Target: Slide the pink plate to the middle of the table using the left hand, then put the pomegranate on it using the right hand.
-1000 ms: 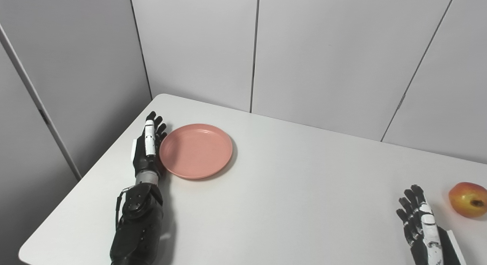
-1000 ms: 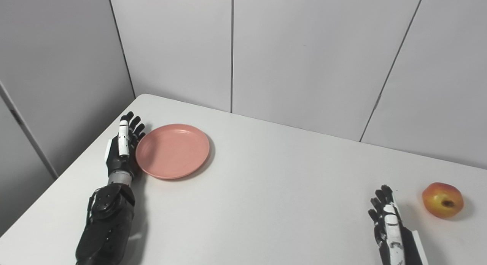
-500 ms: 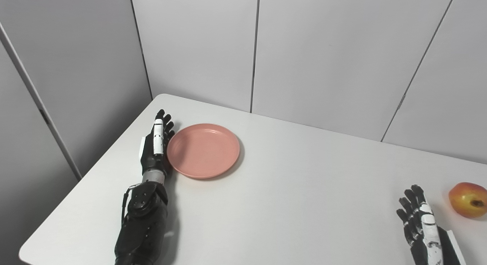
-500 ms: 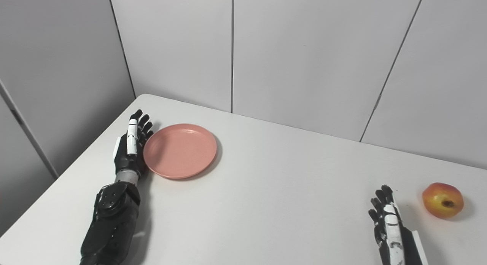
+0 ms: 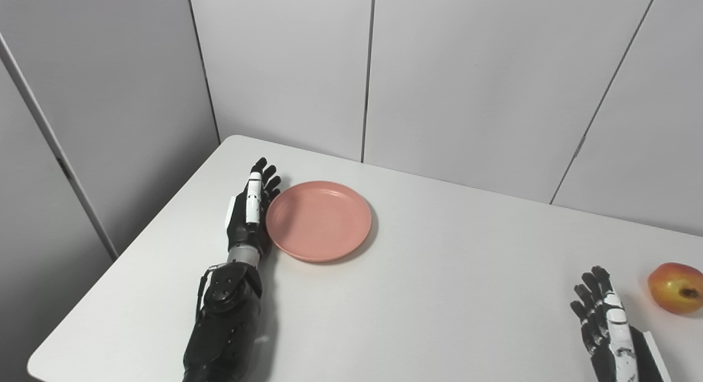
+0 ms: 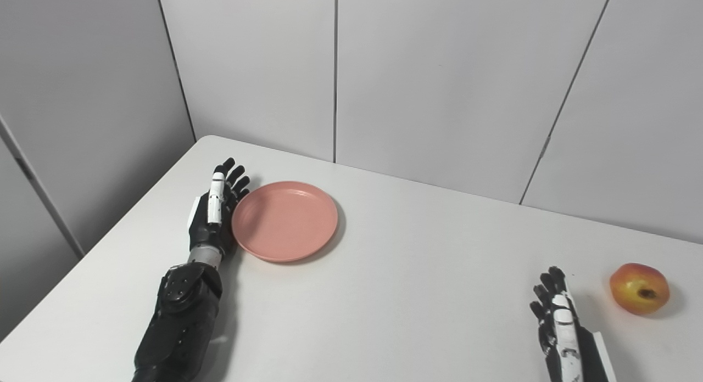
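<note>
The fingers (image 5: 258,176) of the left hand (image 5: 250,209) are stretched out straight and released, grasping nothing; the hand stands on edge with its palm side against the left rim of the pink plate (image 5: 318,220). The fingers (image 5: 590,286) of the right hand (image 5: 604,319) are likewise spread and released, holding nothing, low at the right near the front edge. The pomegranate (image 5: 674,287) sits just beyond and to the right of that hand, apart from it, well away from the plate.

The plate lies flat on the left half of the white counter (image 5: 439,294), whose far left corner is rounded. Pale grey wall panels (image 5: 467,80) with dark seams stand behind the counter and along its left side.

Compared with a second ago, the left hand and the plate have both shifted rightward together along the counter, with the hand pressed to the rim throughout. The right hand and the pomegranate have not moved.
</note>
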